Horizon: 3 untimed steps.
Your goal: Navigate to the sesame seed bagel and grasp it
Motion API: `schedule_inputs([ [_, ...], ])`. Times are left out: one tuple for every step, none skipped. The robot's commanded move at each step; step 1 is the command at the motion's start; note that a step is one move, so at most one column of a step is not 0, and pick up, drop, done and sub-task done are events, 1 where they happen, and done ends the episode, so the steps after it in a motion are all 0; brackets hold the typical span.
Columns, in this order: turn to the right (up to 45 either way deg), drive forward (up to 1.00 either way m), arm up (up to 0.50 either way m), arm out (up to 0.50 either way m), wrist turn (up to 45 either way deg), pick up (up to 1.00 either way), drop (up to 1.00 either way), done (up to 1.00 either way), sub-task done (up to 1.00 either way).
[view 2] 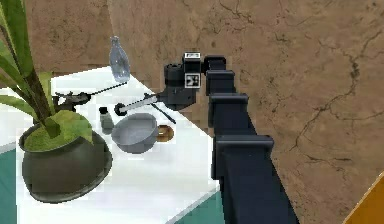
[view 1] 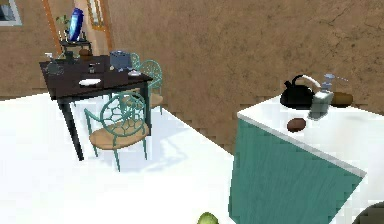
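A small brown ring, bagel-like, lies on the white countertop against the right side of a grey bowl. My arm reaches out over the counter's right edge. Its gripper is a dark body beyond the ring, under the white marker squares. Long utensils lie on the counter at its far end, so I cannot tell whether it holds anything. In the forward view a brown roundish thing sits on a white-topped teal counter at the right.
A potted plant, a small shaker, a glass bottle and dark utensils share the counter. Ahead, a black kettle and a dispenser bottle stand on the teal counter. A dark table with teal chairs stands at left; brown wall behind.
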Motion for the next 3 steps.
schedule_inputs([
  [0.0, 0.00, 0.00, 0.00, 21.0, 0.00, 0.00, 0.00, 0.00],
  [0.0, 0.00, -0.16, 0.00, 0.0, 0.00, 0.00, 0.00, 0.00],
  [0.0, 0.00, 0.00, 0.00, 0.0, 1.00, 0.00, 0.00, 0.00],
])
